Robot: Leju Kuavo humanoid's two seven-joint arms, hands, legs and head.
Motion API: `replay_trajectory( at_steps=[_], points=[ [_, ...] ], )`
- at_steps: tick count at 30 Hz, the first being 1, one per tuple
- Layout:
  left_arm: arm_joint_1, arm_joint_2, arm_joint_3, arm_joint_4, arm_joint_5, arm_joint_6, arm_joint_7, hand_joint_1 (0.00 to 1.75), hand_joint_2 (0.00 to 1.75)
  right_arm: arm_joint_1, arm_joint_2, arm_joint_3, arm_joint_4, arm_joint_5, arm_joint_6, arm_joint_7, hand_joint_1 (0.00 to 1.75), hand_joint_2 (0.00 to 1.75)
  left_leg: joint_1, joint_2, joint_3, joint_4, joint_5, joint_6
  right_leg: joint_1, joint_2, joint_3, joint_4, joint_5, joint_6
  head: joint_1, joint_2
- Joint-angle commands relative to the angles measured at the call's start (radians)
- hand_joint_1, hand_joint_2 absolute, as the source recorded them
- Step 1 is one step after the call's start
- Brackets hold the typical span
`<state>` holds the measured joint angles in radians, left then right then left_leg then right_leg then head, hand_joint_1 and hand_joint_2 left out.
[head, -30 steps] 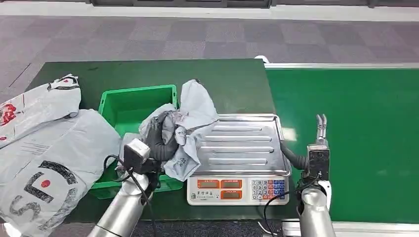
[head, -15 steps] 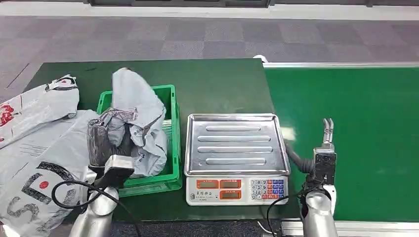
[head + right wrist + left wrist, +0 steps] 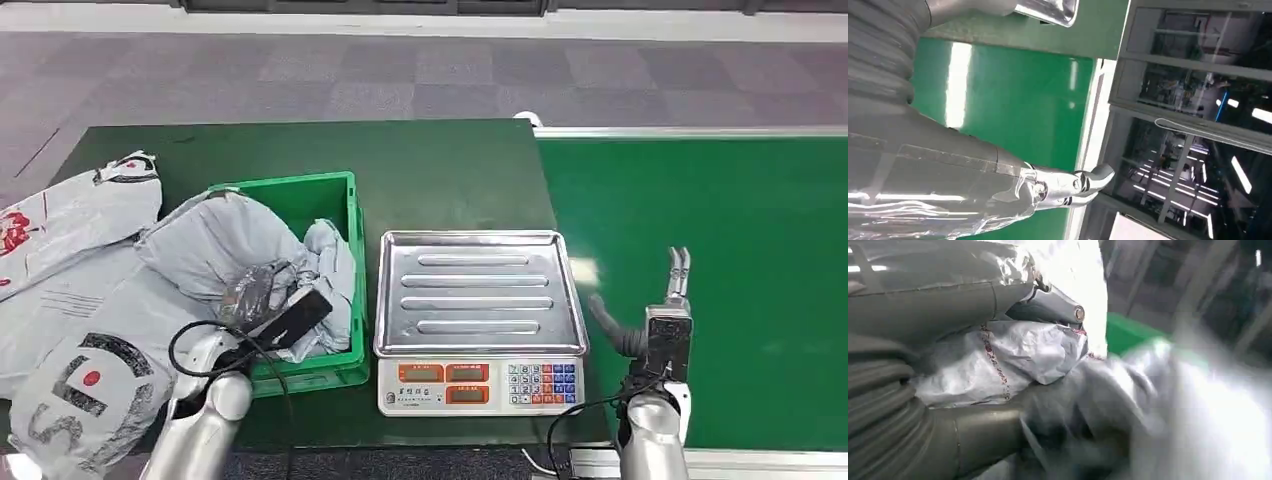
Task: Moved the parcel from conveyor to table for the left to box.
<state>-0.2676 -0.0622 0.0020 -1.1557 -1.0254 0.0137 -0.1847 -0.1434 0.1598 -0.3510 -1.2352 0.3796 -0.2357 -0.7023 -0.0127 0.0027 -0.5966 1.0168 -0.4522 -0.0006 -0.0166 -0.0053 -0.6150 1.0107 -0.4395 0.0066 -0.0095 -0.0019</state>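
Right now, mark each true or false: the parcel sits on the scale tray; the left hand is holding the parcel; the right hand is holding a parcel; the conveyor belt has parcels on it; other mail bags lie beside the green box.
1. False: the scale tray is bare; the parcel is in the green box.
2. True: the left hand grips it.
3. False: the right hand is open, holding nothing.
4. False: the conveyor belt shows none.
5. True: the mail bags lie beside it.

grey parcel (image 3: 225, 245), green box (image 3: 300, 205)
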Motion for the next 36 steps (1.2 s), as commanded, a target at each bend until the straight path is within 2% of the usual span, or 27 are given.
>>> replay_trajectory(
  at_steps=[1, 2, 3, 4, 5, 7, 11, 13, 17, 23, 24, 27, 29, 31, 33, 34, 35, 36],
  points=[
    [-0.095, 0.032, -0.119, 0.258, 0.064, -0.057, -0.093, 1.75, 1.75, -0.029, 0.028, -0.071, 0.014, 0.006, 0.008, 0.004, 0.0, 1.75, 0.001, -0.002, 0.003, -0.002, 0.0, -0.001, 0.001, -0.002, 0.004, -0.002, 0.0, -0.001, 0.0, 0.0],
    [-0.099, 0.03, -0.117, 0.25, 0.074, -0.054, -0.099, 1.75, 1.75, -0.03, 0.029, -0.07, 0.014, 0.007, 0.009, 0.004, 0.0, 1.75, 0.001, -0.003, 0.005, -0.003, 0.001, -0.002, 0.001, -0.002, 0.006, -0.003, 0.0, -0.001, 0.0, 0.0],
    [-0.093, 0.024, -0.104, 0.228, 0.115, -0.036, -0.133, 1.03, 1.75, -0.029, 0.033, -0.07, 0.009, 0.007, 0.011, 0.005, 0.0, 1.75, 0.001, -0.004, 0.004, -0.002, 0.0, -0.001, 0.001, -0.004, 0.006, -0.002, -0.001, 0.0, 0.0, 0.0],
    [-0.09, 0.012, -0.083, 0.212, 0.191, -0.056, -0.177, 0.0, 1.75, -0.026, 0.037, -0.071, 0.001, 0.008, 0.013, 0.005, 0.0, 1.75, 0.001, -0.004, 0.005, -0.003, 0.0, -0.002, 0.001, -0.004, 0.008, -0.003, 0.0, 0.0, 0.0, 0.0],
    [-0.082, 0.012, -0.072, 0.184, 0.255, -0.075, -0.204, 0.0, 1.75, -0.025, 0.041, -0.067, -0.005, 0.011, 0.017, 0.007, 0.0, 1.75, 0.001, -0.006, 0.005, -0.001, 0.0, -0.001, 0.001, -0.005, 0.008, -0.002, -0.001, 0.0, 0.0, 0.0],
    [-0.067, -0.004, -0.045, 0.125, 0.355, -0.003, -0.305, 0.0, 1.75, -0.023, 0.048, -0.065, -0.016, 0.014, 0.024, 0.01, 0.0, 1.75, 0.001, -0.006, 0.005, -0.001, 0.001, -0.001, 0.0, -0.006, 0.008, -0.002, -0.001, 0.0, 0.0, 0.0],
    [-0.036, -0.036, -0.005, 0.026, 0.493, 0.047, -0.388, 0.0, 1.75, -0.02, 0.05, -0.059, -0.022, 0.013, 0.03, 0.011, 0.0, 1.75, 0.001, -0.009, 0.003, 0.0, 0.001, 0.0, 0.001, -0.008, 0.008, -0.001, -0.001, 0.001, 0.0, 0.0],
    [0.0, -0.066, 0.023, -0.056, 0.565, 0.09, -0.436, 0.0, 1.75, -0.024, 0.047, -0.053, -0.006, 0.006, 0.044, 0.01, 0.0, 1.75, 0.001, -0.006, 0.003, 0.0, 0.0, 0.0, 0.001, -0.006, 0.007, -0.002, -0.001, 0.001, 0.0, 0.0],
    [0.036, -0.097, 0.067, -0.148, 0.673, 0.128, -0.467, 0.0, 1.75, -0.04, 0.044, -0.04, 0.024, -0.001, 0.04, 0.004, 0.0, 1.75, 0.0, -0.004, 0.004, 0.0, 0.0, 0.001, 0.0, -0.004, 0.006, -0.001, -0.001, 0.001, 0.0, 0.0],
    [0.038, -0.093, 0.065, -0.153, 0.674, 0.129, -0.467, 0.0, 1.75, -0.042, 0.044, -0.038, 0.027, -0.001, 0.038, 0.004, 0.0, 1.75, 0.001, -0.004, 0.005, -0.001, -0.001, -0.001, 0.001, -0.003, 0.007, -0.002, -0.002, 0.0, 0.0, 0.0],
    [0.034, -0.096, 0.068, -0.146, 0.685, 0.134, -0.475, 0.0, 0.0, -0.04, 0.042, -0.036, 0.023, -0.005, 0.038, 0.004, 0.0, 1.75, 0.001, -0.005, 0.003, 0.0, -0.001, 0.0, 0.001, -0.004, 0.006, -0.001, -0.002, 0.0, 0.0, 0.0],
    [0.03, -0.106, 0.1, -0.171, 0.777, 0.157, -0.513, 0.0, 0.0, -0.034, 0.029, -0.006, -0.007, -0.062, 0.031, 0.004, 0.0, 1.75, 0.001, -0.004, 0.003, 0.0, -0.001, 0.0, 0.001, -0.004, 0.005, -0.001, -0.002, 0.0, 0.0, 0.0],
    [0.057, -0.095, 0.089, -0.257, 0.878, 0.188, -0.513, 0.0, 0.0, -0.032, 0.016, 0.022, 0.0, -0.094, 0.022, 0.004, 0.0, 1.75, 0.001, -0.004, 0.002, 0.0, -0.001, 0.0, 0.001, -0.004, 0.004, 0.0, -0.002, 0.0, 0.0, 0.0],
    [0.074, -0.084, 0.087, -0.298, 1.005, 0.073, -0.513, 0.0, 0.0, -0.041, 0.006, 0.045, 0.023, -0.099, 0.013, 0.004, 0.0, 1.75, 0.002, -0.003, 0.004, -0.001, -0.001, -0.001, 0.002, -0.002, 0.006, -0.002, -0.002, 0.0, 0.0, 0.0],
    [0.067, -0.085, 0.108, -0.231, 1.132, -0.233, -0.513, 0.0, 0.0, -0.06, -0.013, 0.097, 0.054, -0.115, -0.001, 0.004, 0.0, 1.75, 0.001, -0.002, 0.003, 0.0, -0.001, -0.001, 0.001, -0.001, 0.005, -0.001, -0.002, 0.0, 0.0, 0.0],
    [0.059, -0.079, 0.095, -0.2, 1.15, -0.319, -0.513, 0.0, 0.0, -0.065, -0.018, 0.113, 0.059, -0.117, 0.003, 0.004, 0.0, 1.75, 0.001, -0.002, 0.003, 0.0, -0.001, -0.001, 0.001, -0.001, 0.005, -0.001, -0.002, 0.0, 0.0, 0.0],
    [0.04, -0.062, 0.049, -0.151, 1.082, -0.407, -0.513, 0.0, 1.75, -0.08, -0.027, 0.139, 0.085, -0.117, 0.018, 0.004, 0.0, 1.75, 0.002, 0.001, 0.006, -0.002, -0.001, -0.002, 0.002, 0.002, 0.007, -0.003, -0.001, -0.001, 0.0, 0.0],
    [0.017, -0.06, 0.003, -0.096, 0.987, -0.367, -0.513, 0.0, 1.75, -0.087, -0.027, 0.147, 0.086, -0.117, -0.007, 0.004, 0.0, 1.75, 0.001, -0.002, 0.004, -0.001, -0.001, -0.001, 0.001, -0.001, 0.006, -0.002, -0.001, 0.0, 0.0, 0.0]
  ],
)
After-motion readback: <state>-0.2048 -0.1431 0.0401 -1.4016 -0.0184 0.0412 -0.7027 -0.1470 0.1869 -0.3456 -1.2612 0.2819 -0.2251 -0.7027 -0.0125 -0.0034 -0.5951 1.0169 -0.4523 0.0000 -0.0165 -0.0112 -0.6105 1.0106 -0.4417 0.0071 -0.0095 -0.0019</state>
